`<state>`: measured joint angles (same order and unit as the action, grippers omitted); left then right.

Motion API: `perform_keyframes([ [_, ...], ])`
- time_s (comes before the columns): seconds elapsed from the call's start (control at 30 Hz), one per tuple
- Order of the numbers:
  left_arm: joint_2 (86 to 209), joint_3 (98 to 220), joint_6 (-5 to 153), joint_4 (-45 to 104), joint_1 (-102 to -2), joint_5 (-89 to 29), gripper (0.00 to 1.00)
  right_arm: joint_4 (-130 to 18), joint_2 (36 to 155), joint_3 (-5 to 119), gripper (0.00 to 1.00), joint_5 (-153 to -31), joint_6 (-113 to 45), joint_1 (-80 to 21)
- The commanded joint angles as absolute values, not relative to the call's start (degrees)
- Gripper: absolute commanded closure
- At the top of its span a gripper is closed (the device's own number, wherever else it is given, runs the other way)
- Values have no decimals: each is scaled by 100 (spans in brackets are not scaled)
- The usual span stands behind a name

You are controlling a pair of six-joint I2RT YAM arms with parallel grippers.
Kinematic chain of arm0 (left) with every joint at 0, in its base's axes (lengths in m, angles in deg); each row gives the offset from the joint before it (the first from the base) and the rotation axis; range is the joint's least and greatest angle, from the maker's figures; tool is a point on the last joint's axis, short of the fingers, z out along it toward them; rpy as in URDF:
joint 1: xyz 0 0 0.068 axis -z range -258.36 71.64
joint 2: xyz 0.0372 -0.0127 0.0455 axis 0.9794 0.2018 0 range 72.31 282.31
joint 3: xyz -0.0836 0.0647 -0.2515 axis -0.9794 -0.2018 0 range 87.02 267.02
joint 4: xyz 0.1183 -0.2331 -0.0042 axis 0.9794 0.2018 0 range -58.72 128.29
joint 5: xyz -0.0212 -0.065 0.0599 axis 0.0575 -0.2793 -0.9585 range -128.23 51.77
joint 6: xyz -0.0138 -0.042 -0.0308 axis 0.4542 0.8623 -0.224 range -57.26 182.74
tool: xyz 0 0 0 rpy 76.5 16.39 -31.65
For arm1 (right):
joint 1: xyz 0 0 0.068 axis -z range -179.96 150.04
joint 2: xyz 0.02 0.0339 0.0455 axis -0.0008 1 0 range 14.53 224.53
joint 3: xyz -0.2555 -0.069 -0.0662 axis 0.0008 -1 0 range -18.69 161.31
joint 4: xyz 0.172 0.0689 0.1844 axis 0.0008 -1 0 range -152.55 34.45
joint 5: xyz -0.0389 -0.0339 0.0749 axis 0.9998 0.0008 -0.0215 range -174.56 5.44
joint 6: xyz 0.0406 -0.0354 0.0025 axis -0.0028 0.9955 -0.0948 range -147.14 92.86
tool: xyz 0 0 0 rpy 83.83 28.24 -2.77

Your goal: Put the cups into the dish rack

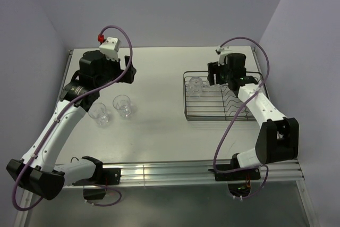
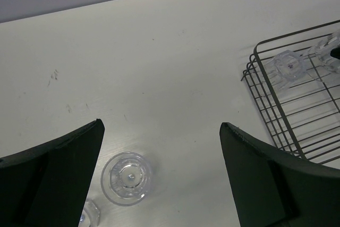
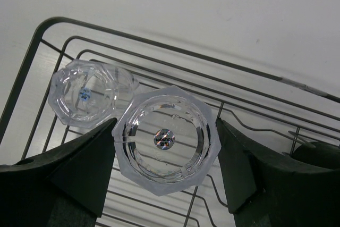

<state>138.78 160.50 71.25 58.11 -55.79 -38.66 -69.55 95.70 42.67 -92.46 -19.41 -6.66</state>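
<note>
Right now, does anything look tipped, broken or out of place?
Nothing stands out. Two cups stand on the table; one more sits in a corner of the dish rack, one cup held between the right fingers. No crack or spill shows.

Our gripper [image 2: 161,126] hangs over the bench [image 2: 159,51], jaws spread wide. We see a cup [image 2: 126,177] by its left finger, another cup [image 2: 89,216] cut off at the bottom edge, and a third cup [image 2: 289,66] in the rack [image 2: 276,115] corner.
</note>
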Motion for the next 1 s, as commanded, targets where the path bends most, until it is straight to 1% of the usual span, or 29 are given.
perform_keyframes([
  [0.0,13875,16323,7241,5598,-5595,-3665,1,-6258,9635,4178,80,-9133,-2072,-655],
  [0.17,13901,16287,7249,5546,-5595,-3647,1,-6336,9820,4274,79,-9124,-2116,-646],
  [0.63,13963,16182,7276,5440,-5595,-3577,1,-6293,9925,4072,78,-8949,-2011,-655],
  [0.97,13954,16112,7276,5396,-5603,-3595,1,-6214,10145,4187,75,-8826,-2195,-655],
])
